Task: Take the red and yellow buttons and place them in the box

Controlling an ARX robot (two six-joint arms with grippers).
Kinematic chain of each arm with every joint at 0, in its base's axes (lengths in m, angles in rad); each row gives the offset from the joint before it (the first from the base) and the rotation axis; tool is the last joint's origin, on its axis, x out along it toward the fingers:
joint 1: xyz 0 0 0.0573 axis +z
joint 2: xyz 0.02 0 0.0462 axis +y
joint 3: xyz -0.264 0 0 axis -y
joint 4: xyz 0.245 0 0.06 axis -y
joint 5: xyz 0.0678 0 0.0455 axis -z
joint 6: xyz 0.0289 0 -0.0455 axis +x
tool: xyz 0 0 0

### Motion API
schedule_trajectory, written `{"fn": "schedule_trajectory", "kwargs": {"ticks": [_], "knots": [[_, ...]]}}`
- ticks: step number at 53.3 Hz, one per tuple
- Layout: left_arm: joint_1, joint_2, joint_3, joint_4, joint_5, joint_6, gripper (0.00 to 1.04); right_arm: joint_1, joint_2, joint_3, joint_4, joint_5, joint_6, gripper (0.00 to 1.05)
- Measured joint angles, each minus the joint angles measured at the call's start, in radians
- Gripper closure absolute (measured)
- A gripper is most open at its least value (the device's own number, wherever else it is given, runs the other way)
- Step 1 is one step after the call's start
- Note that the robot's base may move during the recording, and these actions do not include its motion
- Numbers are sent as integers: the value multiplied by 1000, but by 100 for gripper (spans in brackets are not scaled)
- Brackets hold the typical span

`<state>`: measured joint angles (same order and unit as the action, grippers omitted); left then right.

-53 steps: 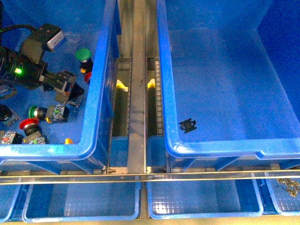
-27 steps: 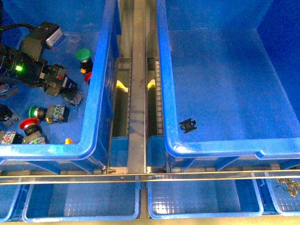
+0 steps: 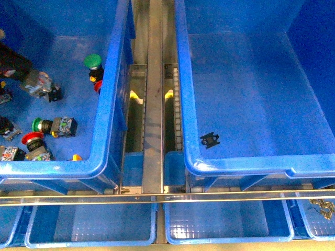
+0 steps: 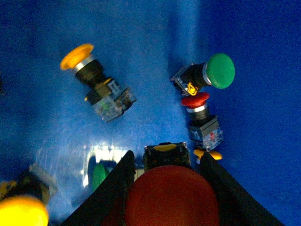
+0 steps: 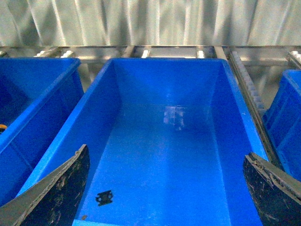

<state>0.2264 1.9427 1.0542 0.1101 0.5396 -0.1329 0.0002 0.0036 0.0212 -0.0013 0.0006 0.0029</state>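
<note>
Front view, left gripper [image 3: 37, 82]: seen at the far left edge, inside the left bin [image 3: 52, 168]; a grey-and-black switch body is carried at its tip, and the cap cannot be made out here.
Front view, box [image 3: 251, 166]: set to the right of the left bin, with a metal rail [image 3: 153, 104] between them; only a small black clip [image 3: 210, 139] lies on its floor.
Front view, route: the load must be taken rightward, over the left bin's tall right wall, across the rail and over the box's left rim; open floor is judged plentiful past that rim.
Front view, right gripper: not shown.
Left wrist view, left gripper [image 4: 168, 188]: clamped on a red button [image 4: 171, 197], whose cap fills the space between the dark fingers [image 4: 110, 193].
Left wrist view, held button's axis: judged to run along the gripper, cap toward the camera and switch body [image 4: 167, 155] pointing down at the bin floor.
Left wrist view, left behind: a yellow button [image 4: 96, 84] lies on its side, well apart; a green button [image 4: 211, 73] and a second red button [image 4: 201, 120] lie close together by the wall.
Right wrist view, right gripper [image 5: 165, 151]: fingers spread wide with nothing between them, held above the box [image 5: 141, 80].
Right wrist view, nearness: the right arm is nearer the box, but the red button is held by the left.
</note>
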Motion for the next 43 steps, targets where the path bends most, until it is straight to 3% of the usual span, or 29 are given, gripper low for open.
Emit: {"fn": "schedule_trajectory", "kwargs": {"ticks": [9,16,27,43], "knots": [[61,-113,-71,-60,106,-237,71,0,0,0,0,0,0,7],[39,-237,-110,-48,206,-494,71,0,0,0,0,0,0,7],[-95,-350,-143,-25,235,-662,71,0,0,0,0,0,0,7],[-373,-356,-176,65,143,-792,71,0,0,0,0,0,0,7]]}}
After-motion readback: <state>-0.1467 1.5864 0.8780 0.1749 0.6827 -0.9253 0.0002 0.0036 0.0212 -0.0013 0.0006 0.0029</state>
